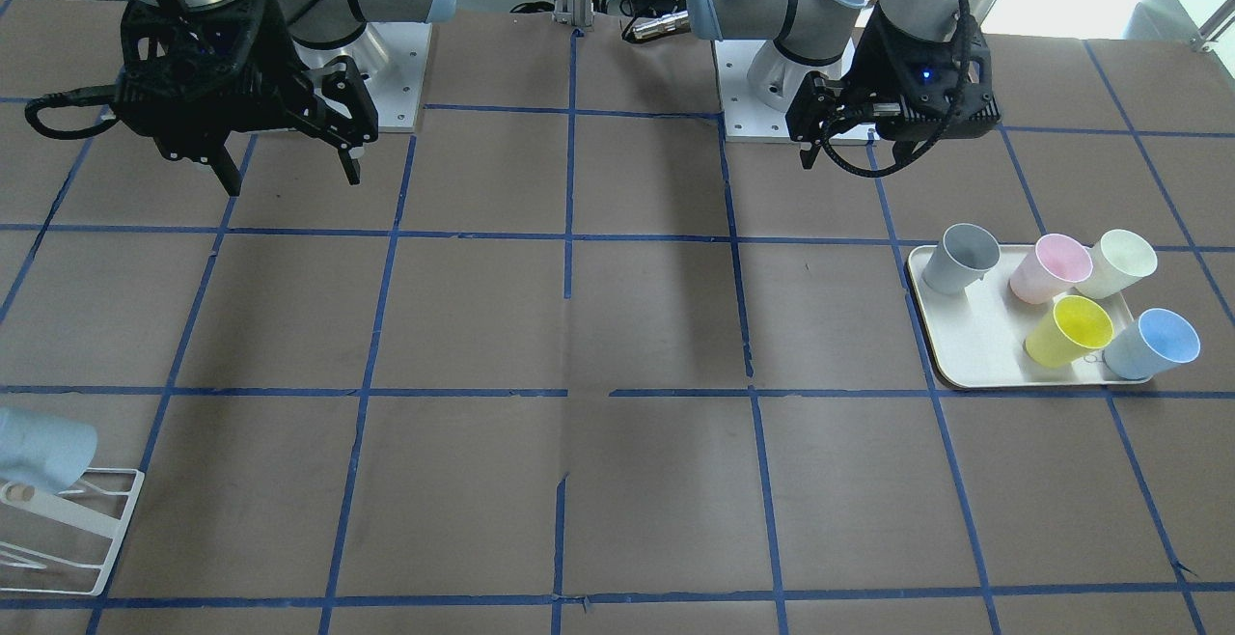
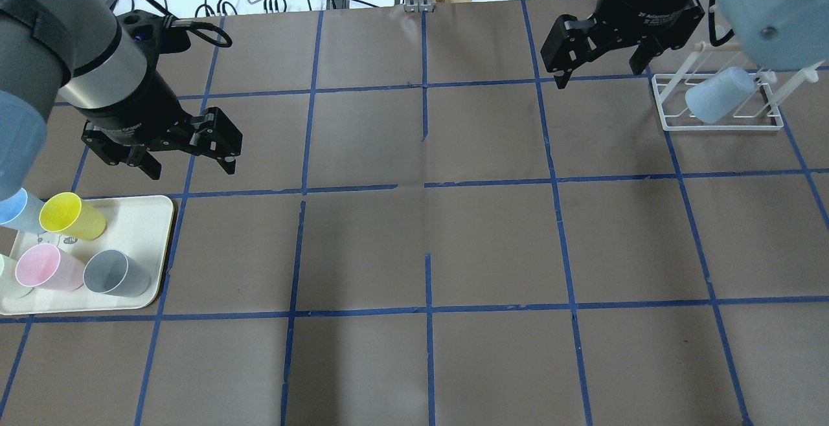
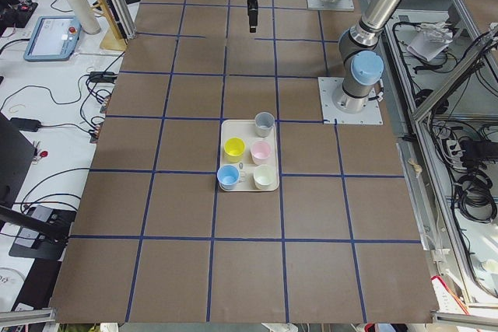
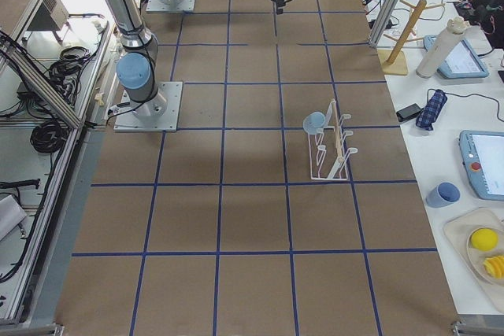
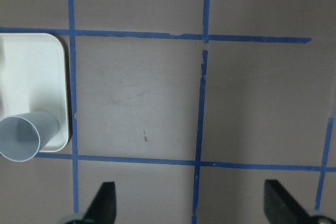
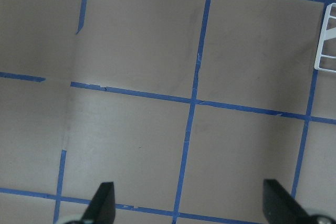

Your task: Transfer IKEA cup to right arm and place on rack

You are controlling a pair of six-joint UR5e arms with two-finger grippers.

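Note:
One pale light-blue IKEA cup (image 2: pixel 719 96) hangs tilted on a prong of the white wire rack (image 2: pixel 712 127); it also shows in the front view (image 1: pixel 43 447) on the rack (image 1: pixel 108 538). A second light-blue cup (image 1: pixel 1153 344) stands on the cream tray (image 1: pixel 965 341). My left gripper (image 2: pixel 191 167) is open and empty, above the table just beyond the tray. My right gripper (image 2: pixel 599 75) is open and empty, left of the rack. Both wrist views show wide-apart fingertips (image 5: pixel 102 203) (image 6: pixel 102 203) with only table between them.
The tray (image 2: pixel 146 219) also holds a yellow cup (image 2: pixel 71 215), a pink cup (image 2: pixel 45 267), a grey cup (image 2: pixel 116 272) and a pale cream cup (image 1: pixel 1119 262). The rack's corner (image 6: pixel 328 40) shows at the right wrist view's edge. Blue tape lines grid the brown table.

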